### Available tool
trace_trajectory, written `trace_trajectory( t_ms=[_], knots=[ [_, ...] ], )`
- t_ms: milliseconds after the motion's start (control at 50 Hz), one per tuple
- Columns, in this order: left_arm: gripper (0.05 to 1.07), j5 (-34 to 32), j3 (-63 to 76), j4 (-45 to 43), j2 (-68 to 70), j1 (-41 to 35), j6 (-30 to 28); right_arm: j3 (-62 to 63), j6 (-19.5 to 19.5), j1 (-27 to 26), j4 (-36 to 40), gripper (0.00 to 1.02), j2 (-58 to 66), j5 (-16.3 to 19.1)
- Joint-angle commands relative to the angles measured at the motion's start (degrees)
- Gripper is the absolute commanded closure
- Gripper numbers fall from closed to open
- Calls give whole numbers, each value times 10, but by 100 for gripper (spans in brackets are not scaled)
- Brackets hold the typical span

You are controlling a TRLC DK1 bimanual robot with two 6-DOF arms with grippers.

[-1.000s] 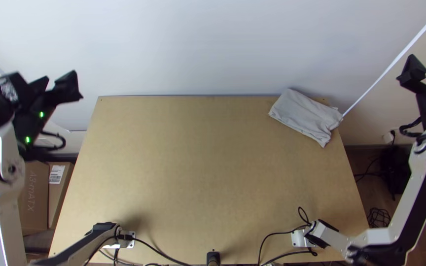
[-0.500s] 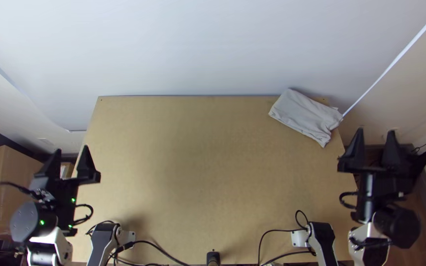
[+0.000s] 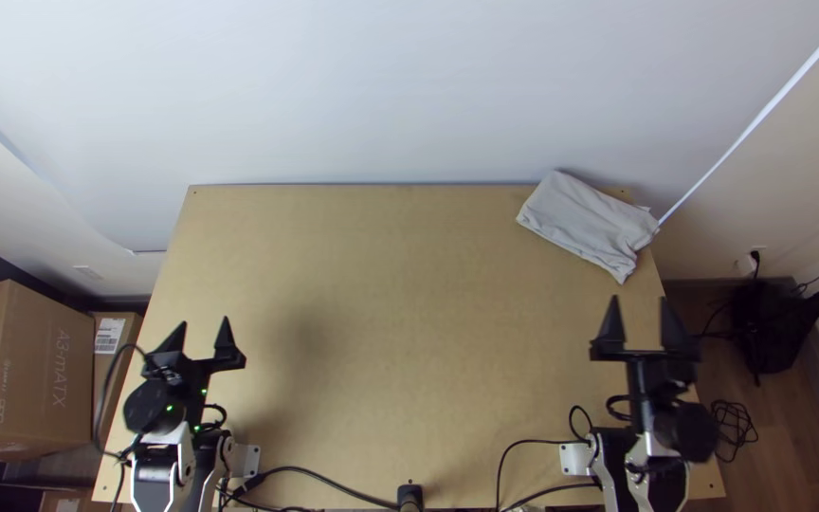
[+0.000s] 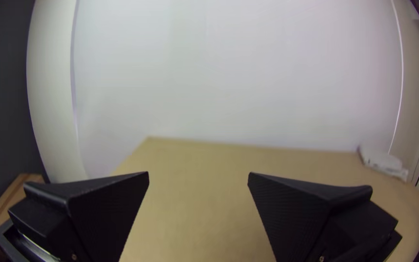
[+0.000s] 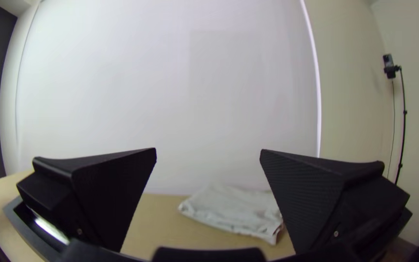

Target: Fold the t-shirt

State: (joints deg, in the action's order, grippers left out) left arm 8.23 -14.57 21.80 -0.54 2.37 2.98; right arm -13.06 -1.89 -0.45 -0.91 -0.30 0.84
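Note:
A light grey t-shirt [image 3: 588, 224], folded into a compact bundle, lies at the table's far right corner in the top view. My left gripper [image 3: 203, 334] stands open over the table's near left part, far from the cloth. Nearer to the shirt, my right gripper [image 3: 639, 313] is open above the near right edge, apart from it. In the left wrist view, my left gripper [image 4: 198, 177] has nothing between its fingers, and the shirt [image 4: 385, 162] is small in the distance. The right wrist view has my right gripper [image 5: 208, 153] spread wide, with the shirt [image 5: 233, 211] beyond it.
The wooden table [image 3: 400, 284] has a white wall [image 3: 362, 85] behind its far edge. Cardboard boxes [image 3: 26, 370] stand on the floor at the left. Cables [image 3: 334, 495] run along the table's near edge. A black bag [image 3: 772, 318] is on the floor at the right.
Both arms have come back from raised, outward positions toward their bases, the left gripper moving right and down the picture, the right one left and down. The shirt has not moved.

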Motion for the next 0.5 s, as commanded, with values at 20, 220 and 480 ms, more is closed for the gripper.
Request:
trace_trajectory(
  t_ms=[20,220,480],
  knots=[
    [10,-3,16,-11,-45,0,13,92,-9,33,-13,4,-3,-16],
    [10,-2,18,-15,-56,3,4,125,-7,49,19,4,3,-21],
    [10,-2,17,-12,4,1,-2,125,-7,48,17,4,1,-21]
  ],
)
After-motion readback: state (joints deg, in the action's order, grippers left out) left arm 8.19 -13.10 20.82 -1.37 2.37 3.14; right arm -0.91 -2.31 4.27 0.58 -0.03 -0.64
